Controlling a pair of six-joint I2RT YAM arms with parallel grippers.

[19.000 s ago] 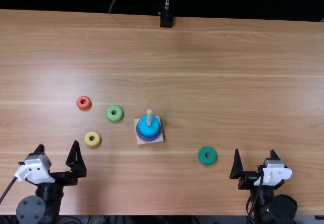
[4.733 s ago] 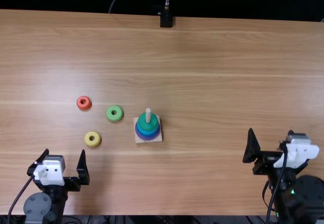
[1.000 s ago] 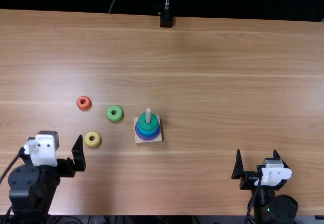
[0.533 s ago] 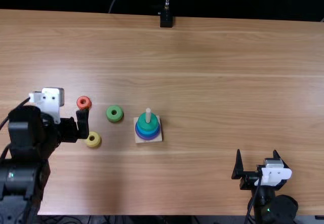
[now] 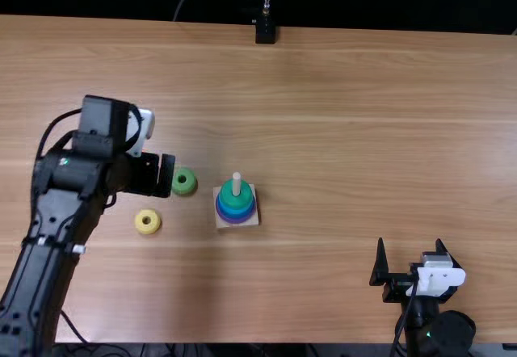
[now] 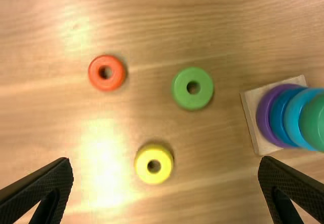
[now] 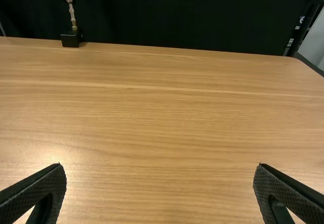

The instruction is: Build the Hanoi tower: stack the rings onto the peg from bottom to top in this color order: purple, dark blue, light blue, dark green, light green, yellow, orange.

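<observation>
Wooden table (image 5: 339, 115), black backdrop (image 7: 177, 11) beyond. I log left gripper (image 5: 167, 176) released, fingers spread, near the light green ring (image 5: 185, 182); right gripper (image 5: 409, 242) likewise. Yellow ring (image 5: 148, 229) and orange ring (image 6: 115, 77) lie loose. Dark green ring (image 5: 229, 196) tops the stack on the peg (image 5: 237, 182).

Here's top view, high, near side of the ring tower (image 5: 235, 203), facing steeply down, forward; left wrist view, closer, peers down left of it, sharing it; right wrist view, lower, right, faces past it, sharing the black block (image 5: 265, 31) beyond.
</observation>
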